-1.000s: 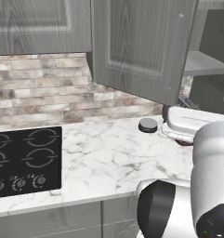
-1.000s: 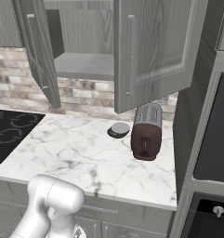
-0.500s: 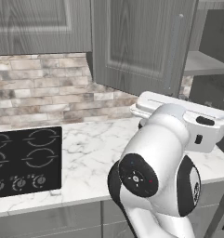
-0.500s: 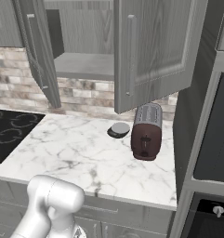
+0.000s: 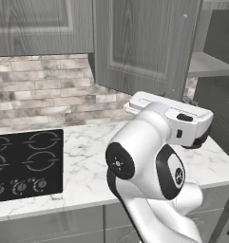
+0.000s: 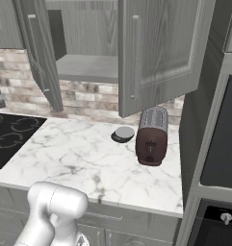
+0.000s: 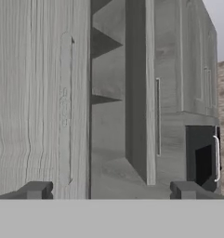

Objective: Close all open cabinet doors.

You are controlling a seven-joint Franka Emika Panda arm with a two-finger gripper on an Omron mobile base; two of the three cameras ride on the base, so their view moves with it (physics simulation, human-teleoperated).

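In the left base view, a black cooktop (image 5: 25, 163) sits in the marble counter (image 5: 87, 161) at the left, with a brick backsplash (image 5: 44, 92) behind it. Above, a closed wall cabinet (image 5: 40, 23) spans the left, and beside it an open cabinet door (image 5: 144, 45) swings out toward the camera, its slim bar handle (image 5: 176, 57) near the right edge. The white arm (image 5: 154, 166) rises in front of it and hides the counter's right part.

The right base view shows what the arm covers there: both cabinet doors stand open, the left door (image 6: 40, 53) angled out edge-on, the right door (image 6: 161, 53) swung wide, with the bare shelf (image 6: 88, 69) between them. Below the right door, a small grey round object (image 6: 123, 134) lies just beside a dark red toaster (image 6: 151, 136).

In the hand view, the gripper (image 7: 111, 190) stands wide apart and holds nothing; its fingertips (image 7: 35, 189) frame pale wood-grain cabinet panelling (image 7: 39, 93) and a dark recess.
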